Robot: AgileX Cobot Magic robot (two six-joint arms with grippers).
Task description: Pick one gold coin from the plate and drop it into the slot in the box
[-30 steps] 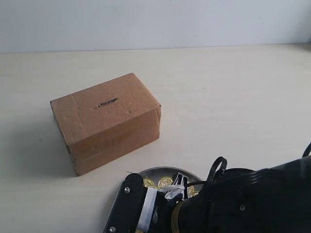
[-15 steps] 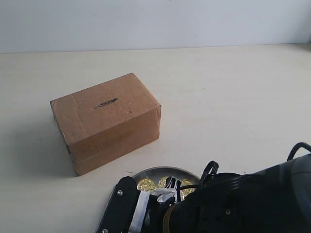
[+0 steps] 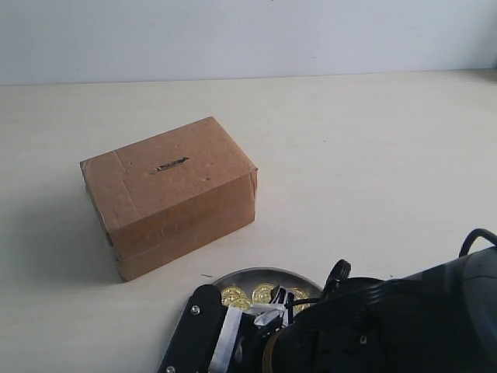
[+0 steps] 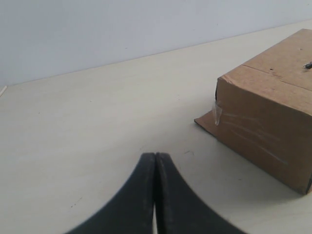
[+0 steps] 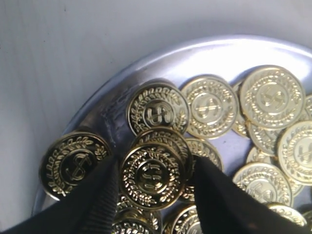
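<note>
1. Right wrist view puts one gold coin (image 5: pixel 152 176) squarely between the fingers of your right gripper (image 5: pixel 155 187). The jaws stand wide, one finger on each side of the coin's rim, and nothing is clamped yet.
2. That coin lies face up on top of other coins (image 5: pixel 265 97). Being round, it has no long axis to line up with, so your pinch likely has to come across its edge.
3. The plate (image 5: pixel 214 51) holds a loose heap of coins, several overlapping under and beside your target.
4. Your left gripper (image 4: pixel 155 195) is pressed shut and empty, near the box (image 3: pixel 171 194). The right arm is the nearer one to the plate.
5. The slot (image 3: pixel 171 165) lies in the box's top face, its length along the longer edge.
</note>
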